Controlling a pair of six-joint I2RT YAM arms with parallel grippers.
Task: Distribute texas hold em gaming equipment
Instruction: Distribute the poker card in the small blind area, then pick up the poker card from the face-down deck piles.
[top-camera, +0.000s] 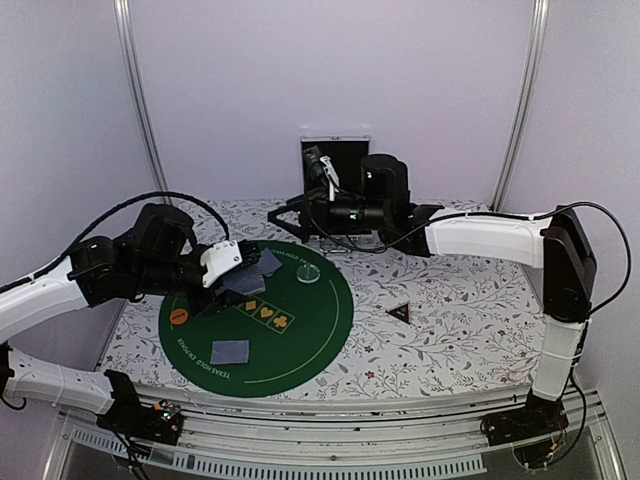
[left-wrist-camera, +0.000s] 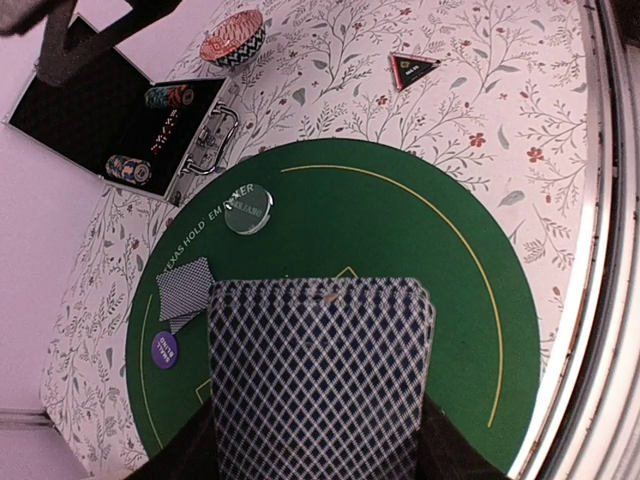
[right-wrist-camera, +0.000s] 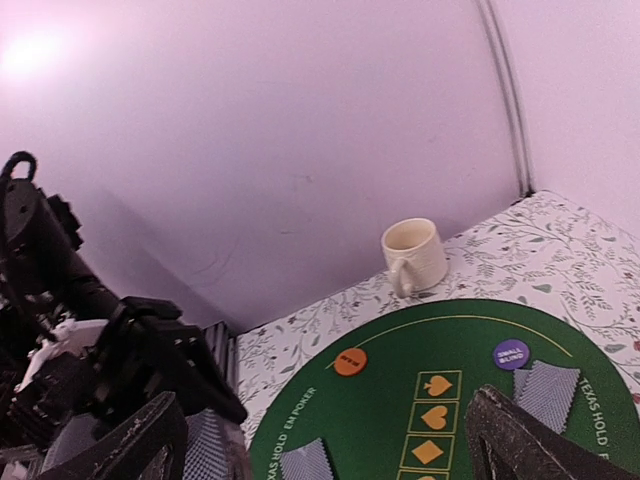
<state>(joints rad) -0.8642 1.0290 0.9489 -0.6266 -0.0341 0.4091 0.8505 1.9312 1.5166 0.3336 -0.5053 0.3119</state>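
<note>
The left end effector (top-camera: 226, 264) pinches a deck of cards (left-wrist-camera: 320, 390) by its sides. In the left wrist view the deck fills the foreground, so its fingers show only as dark shapes at the bottom corners. The deck hangs over the left part of the green mat (top-camera: 320, 325) and leaves most of the printed suit boxes there in view from above.

The right end effector (right-wrist-camera: 325, 402) is spread wide with nothing between its fingers. From above its fingers stand out against the pale cloth, left of the dark open case (left-wrist-camera: 75, 120) at the back of the worktop (top-camera: 450, 330).

Two cards (left-wrist-camera: 185, 290) lie face down on the mat, overlapping. Just beside them is a purple disc (left-wrist-camera: 165, 348). A single card (top-camera: 229, 351) lies near the mat's front edge. A pale disc (left-wrist-camera: 248, 210) and an orange disc (right-wrist-camera: 350, 362) also sit on the mat.

The black triangular marker (top-camera: 401, 312) lies off the mat on the floral cloth. Stacked discs (left-wrist-camera: 128, 168) rest inside the case, though their count is unclear. The mug (right-wrist-camera: 415, 255) shows only in the right wrist view.
</note>
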